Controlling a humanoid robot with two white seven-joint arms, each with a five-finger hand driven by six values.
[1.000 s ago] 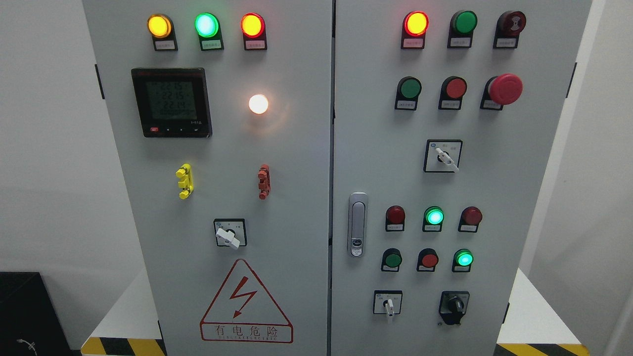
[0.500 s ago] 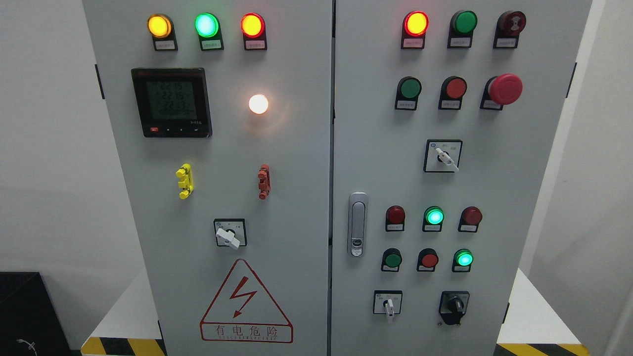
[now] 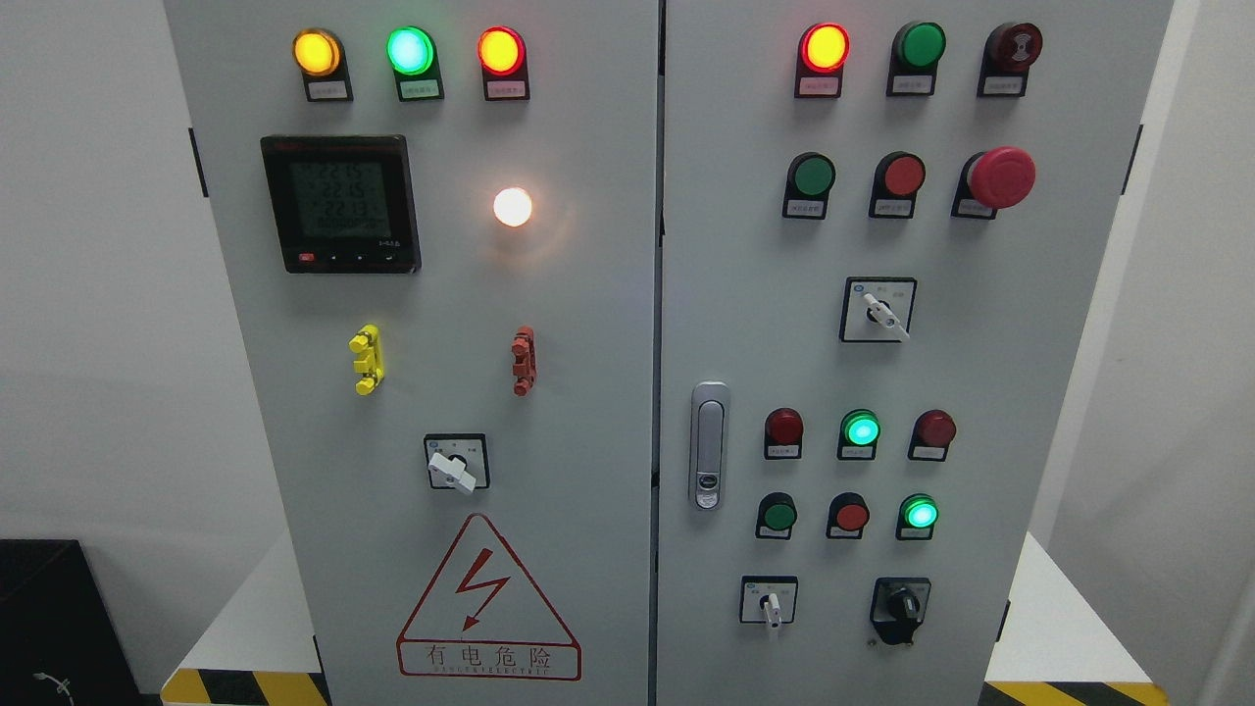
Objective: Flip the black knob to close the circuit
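The head view faces a grey electrical cabinet (image 3: 588,294) with two doors. Neither of the robot's hands shows anywhere in this view, so whether their fingers are apart or together cannot be told.

The black knob (image 3: 900,608) sits at the lower right of the right door, at the right end of the bottom row. Its grip stands close to upright. Just left of it in the same row is a small white switch (image 3: 771,604) with its lever pointing down.

Above that row a lit green light (image 3: 919,513) glows, beside a red button (image 3: 850,515) and a dark green button (image 3: 778,514). One row higher, another lit green light (image 3: 860,429) sits between two dark red lamps. A metal door latch (image 3: 708,445) runs upright near the inner edge of the right door. Near the top right a big red mushroom button (image 3: 1000,176) sticks out.

On the left door a digital meter (image 3: 340,203) shows dark digits, with a glowing white lamp (image 3: 512,207) to its right. Lower down is a white switch (image 3: 455,469), and below it a red triangular warning sign (image 3: 487,603).
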